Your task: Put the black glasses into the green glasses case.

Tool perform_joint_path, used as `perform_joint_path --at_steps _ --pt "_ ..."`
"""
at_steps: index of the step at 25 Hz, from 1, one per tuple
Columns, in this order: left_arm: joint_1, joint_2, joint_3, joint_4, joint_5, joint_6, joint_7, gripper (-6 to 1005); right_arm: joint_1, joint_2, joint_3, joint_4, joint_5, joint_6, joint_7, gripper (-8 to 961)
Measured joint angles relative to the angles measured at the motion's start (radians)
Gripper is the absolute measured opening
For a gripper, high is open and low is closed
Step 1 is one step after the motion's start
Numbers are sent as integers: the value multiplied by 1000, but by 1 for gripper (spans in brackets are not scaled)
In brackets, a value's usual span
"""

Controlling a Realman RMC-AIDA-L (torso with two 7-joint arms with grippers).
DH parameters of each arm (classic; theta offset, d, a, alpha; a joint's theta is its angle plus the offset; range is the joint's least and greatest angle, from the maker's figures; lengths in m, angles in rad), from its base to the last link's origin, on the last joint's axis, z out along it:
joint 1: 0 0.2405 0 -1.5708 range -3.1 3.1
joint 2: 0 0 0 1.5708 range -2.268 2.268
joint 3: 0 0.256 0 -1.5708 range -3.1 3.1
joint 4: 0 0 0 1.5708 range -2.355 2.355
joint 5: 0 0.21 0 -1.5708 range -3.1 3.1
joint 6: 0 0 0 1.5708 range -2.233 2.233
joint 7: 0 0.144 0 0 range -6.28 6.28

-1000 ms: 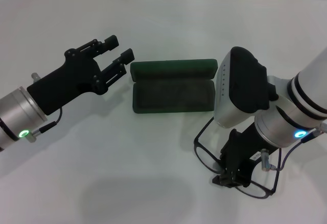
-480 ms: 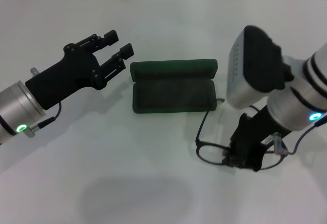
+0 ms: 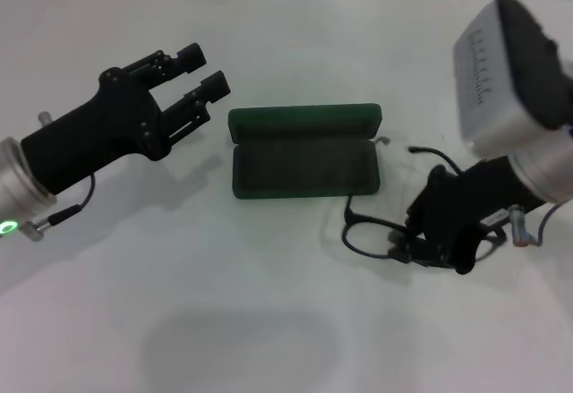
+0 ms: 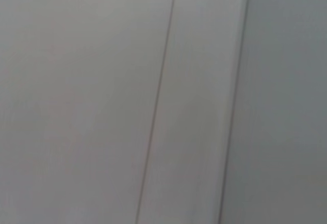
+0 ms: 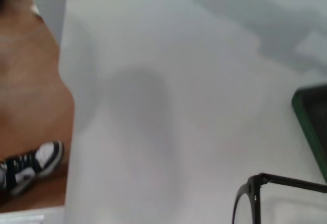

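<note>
The green glasses case (image 3: 303, 162) lies open at the table's middle, lid (image 3: 303, 123) folded back, dark lining empty. The black glasses (image 3: 367, 236) sit just right of and in front of the case, tilted, with one temple arm reaching toward the case's right end. My right gripper (image 3: 414, 252) is shut on the glasses at their frame. In the right wrist view one lens rim (image 5: 255, 193) and a corner of the case (image 5: 312, 117) show. My left gripper (image 3: 206, 68) is open and empty, hovering left of the case's lid.
White table (image 3: 269, 321) all round. The right wrist view shows the table's edge, with wooden floor and a shoe (image 5: 30, 165) beyond. The left wrist view shows only a pale wall.
My right arm has swung up and to the right, and the glasses have moved with the gripper from the table's front toward the case's right end. My left gripper shifted slightly back.
</note>
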Motion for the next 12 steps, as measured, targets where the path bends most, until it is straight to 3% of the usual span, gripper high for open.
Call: perform_joint_path --at_steps 6,12 --pt "-2 20 -4 3 -1 72 -39 542 -75 3 86 -18 128 8 -200 114" --pt "-43 37 1 11 38 131 -130 546 -144 7 89 8 238 66 -397 114"
